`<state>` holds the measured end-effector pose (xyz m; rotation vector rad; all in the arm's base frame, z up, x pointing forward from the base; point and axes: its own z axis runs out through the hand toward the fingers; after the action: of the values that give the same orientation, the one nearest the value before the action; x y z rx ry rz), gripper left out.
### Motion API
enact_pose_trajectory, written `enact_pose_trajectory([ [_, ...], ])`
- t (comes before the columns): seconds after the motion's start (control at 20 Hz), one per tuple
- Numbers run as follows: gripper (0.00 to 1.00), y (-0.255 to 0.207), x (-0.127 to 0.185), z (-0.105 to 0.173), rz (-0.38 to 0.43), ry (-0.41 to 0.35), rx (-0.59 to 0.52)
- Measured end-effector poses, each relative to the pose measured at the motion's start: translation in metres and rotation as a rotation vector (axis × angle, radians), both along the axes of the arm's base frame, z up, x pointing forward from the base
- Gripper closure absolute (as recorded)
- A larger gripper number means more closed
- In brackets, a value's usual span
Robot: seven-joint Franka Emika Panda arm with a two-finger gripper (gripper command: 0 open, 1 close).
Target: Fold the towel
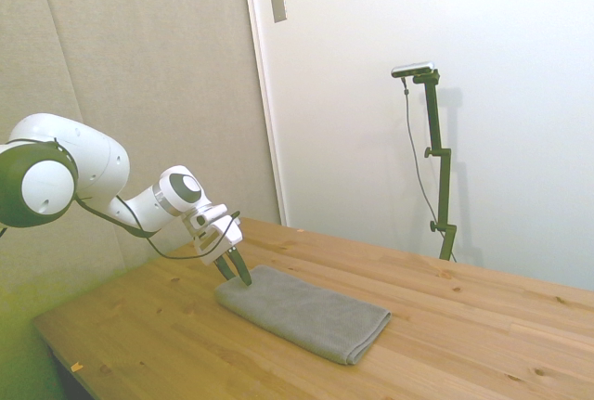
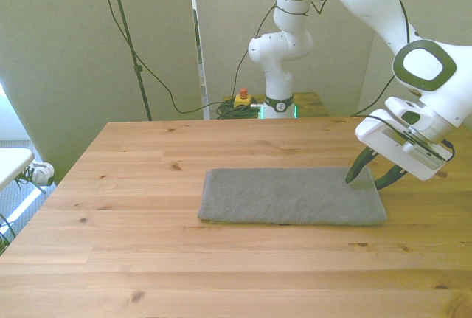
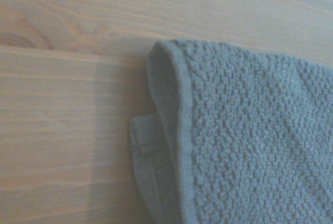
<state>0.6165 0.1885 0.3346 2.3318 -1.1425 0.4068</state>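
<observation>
Grey terry cloth, the towel (image 2: 291, 196) lies flat as a long rectangle near the middle of the tabletop (image 2: 147, 259), its long sides parallel to the near edge. The gripper (image 2: 372, 178) hangs over the towel's short end toward the front view's right, jaws spread apart and holding nothing, fingertips just above or touching the cloth. The wrist view shows that corner (image 3: 166, 57) in two layers, with a lower hem exposed beside the upper one. Judged step: approach for the grasp. The next move calls for pinching both layers, then carrying them over to the opposite end. No brand, label or legible writing is visible.
</observation>
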Motion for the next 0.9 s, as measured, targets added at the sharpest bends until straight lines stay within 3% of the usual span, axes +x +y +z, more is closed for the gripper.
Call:
enact_pose_trajectory([
  [0.9,1.0,-0.0086,0.0016,-0.0032,0.0,-0.015,0.027],
])
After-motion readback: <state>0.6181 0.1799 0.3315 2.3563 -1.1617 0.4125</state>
